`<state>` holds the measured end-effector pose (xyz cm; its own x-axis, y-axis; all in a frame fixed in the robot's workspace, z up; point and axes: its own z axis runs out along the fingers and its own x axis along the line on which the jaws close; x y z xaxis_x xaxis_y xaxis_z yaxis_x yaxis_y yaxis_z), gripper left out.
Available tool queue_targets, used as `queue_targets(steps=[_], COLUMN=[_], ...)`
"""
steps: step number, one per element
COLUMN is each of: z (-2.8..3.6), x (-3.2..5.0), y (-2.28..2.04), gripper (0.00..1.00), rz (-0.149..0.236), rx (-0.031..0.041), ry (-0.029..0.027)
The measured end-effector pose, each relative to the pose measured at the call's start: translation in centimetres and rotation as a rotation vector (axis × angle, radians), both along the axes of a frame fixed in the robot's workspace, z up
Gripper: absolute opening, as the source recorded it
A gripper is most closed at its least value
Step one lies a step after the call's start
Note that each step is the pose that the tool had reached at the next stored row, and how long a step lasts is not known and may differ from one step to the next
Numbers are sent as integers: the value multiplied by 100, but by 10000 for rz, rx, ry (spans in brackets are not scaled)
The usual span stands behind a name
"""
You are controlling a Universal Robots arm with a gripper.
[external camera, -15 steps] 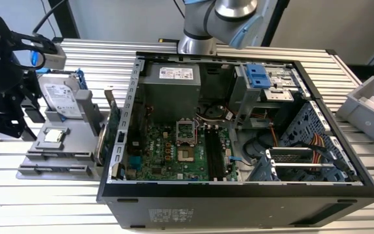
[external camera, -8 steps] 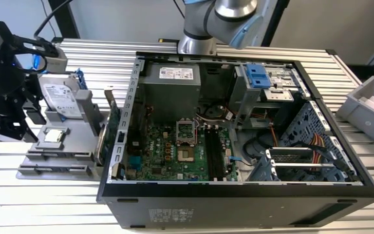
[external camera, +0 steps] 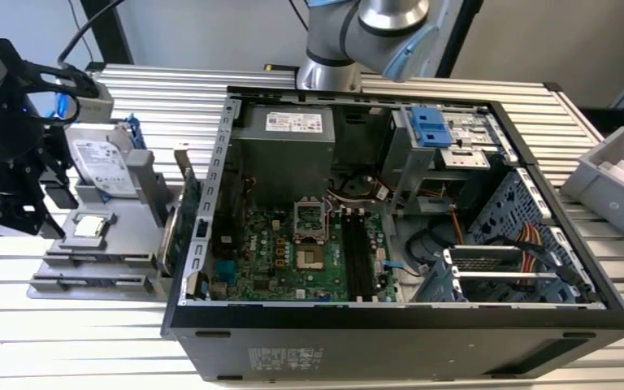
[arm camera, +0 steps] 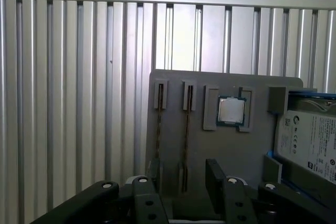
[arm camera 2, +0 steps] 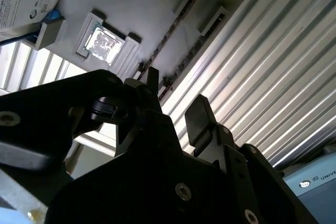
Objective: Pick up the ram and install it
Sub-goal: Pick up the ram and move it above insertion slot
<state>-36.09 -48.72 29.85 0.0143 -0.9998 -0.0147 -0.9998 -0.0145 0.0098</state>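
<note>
Two ram sticks stand on edge in slots of a grey holder tray point(arm camera: 252, 82). One ram stick point(arm camera: 159, 129) is at the outer slot, the other ram stick point(arm camera: 187, 135) beside it; both ram sticks point(arm camera 2: 176, 27) appear as thin dark strips in the second wrist view. My gripper point(arm camera: 184, 176) hovers open above the tray, with the second stick's near end lined up between the fingers point(arm camera: 214, 174) and nothing held. In the exterior view the gripper point(external camera: 22, 221) hangs over the tray point(external camera: 127, 231) at the exterior view's left. Black motherboard slots point(external camera: 356, 252) lie inside the open computer case point(external camera: 399, 321).
The tray also carries a CPU chip point(arm camera: 231, 110) and a silver hard drive point(arm camera: 310, 140) in a blue bracket. A green card point(external camera: 182, 219) stands between tray and case. A grey bin point(external camera: 621, 175) sits at the exterior view's right. The ribbed metal table point(arm camera: 68, 103) surrounds everything.
</note>
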Motion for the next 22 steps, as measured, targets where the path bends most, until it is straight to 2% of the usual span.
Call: queue_targets(steps=[15, 22], z=[-142, -155], x=[0, 0], y=[0, 0], gripper=[100, 100], rz=[0, 0], rx=[-5, -6], ry=[-1, -1])
